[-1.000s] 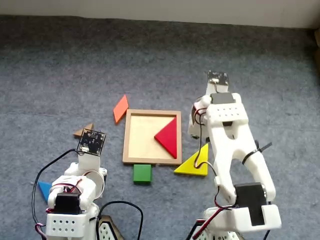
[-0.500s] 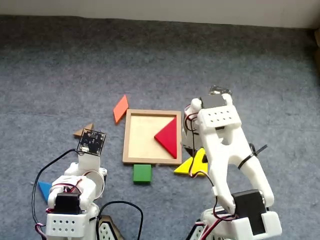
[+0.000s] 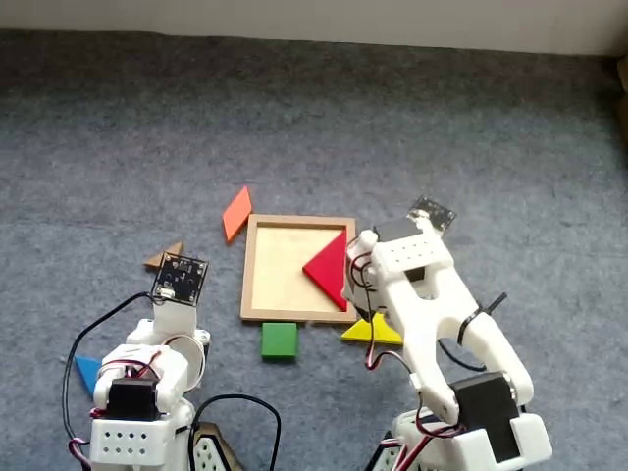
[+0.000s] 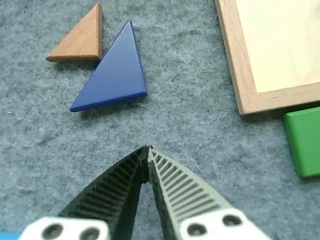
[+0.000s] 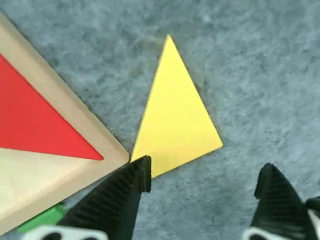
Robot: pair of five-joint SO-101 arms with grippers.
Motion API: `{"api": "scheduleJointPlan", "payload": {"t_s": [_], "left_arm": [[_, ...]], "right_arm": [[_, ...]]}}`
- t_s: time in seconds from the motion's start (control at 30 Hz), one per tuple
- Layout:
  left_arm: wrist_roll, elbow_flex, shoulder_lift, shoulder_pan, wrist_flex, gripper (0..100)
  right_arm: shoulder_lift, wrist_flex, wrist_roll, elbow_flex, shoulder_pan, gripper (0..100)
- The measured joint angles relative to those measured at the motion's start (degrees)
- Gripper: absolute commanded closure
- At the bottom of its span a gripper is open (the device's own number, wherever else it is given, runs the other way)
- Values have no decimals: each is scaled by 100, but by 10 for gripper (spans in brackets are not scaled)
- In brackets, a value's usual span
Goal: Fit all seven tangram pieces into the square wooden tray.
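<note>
My right claw [image 5: 206, 169] hung spread over the yellow triangle [image 5: 175, 115] beside the tray [image 5: 75, 112] corner; I judged it should straddle 2 edges squarely. The left claw [image 4: 146, 151] sat pressed together.

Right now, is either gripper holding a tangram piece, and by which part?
Nothing is held. The left gripper is shut, empty; the right gripper is open over the flat yellow triangle.

White moulded arms [image 3: 432, 304] are shown, fitted with black servo blocks [image 3: 488, 397], looped black and red cables [image 3: 110, 316], and black ribbed fingers [image 4: 112, 192]
</note>
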Motion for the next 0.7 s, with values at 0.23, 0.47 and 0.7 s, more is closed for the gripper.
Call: {"api": "scheduleJointPlan", "payload": {"t_s": [0.23,0.47,0.7], "left_arm": [[0,0,0,0,0,977],[0,0,0,0,0,977],[0,0,0,0,0,977]], "right_arm": [[0,-642,-387,264,-97,670],[0,-1055,-457,563,-97,670],[0,-1090,-457,589,-97,670]]}}
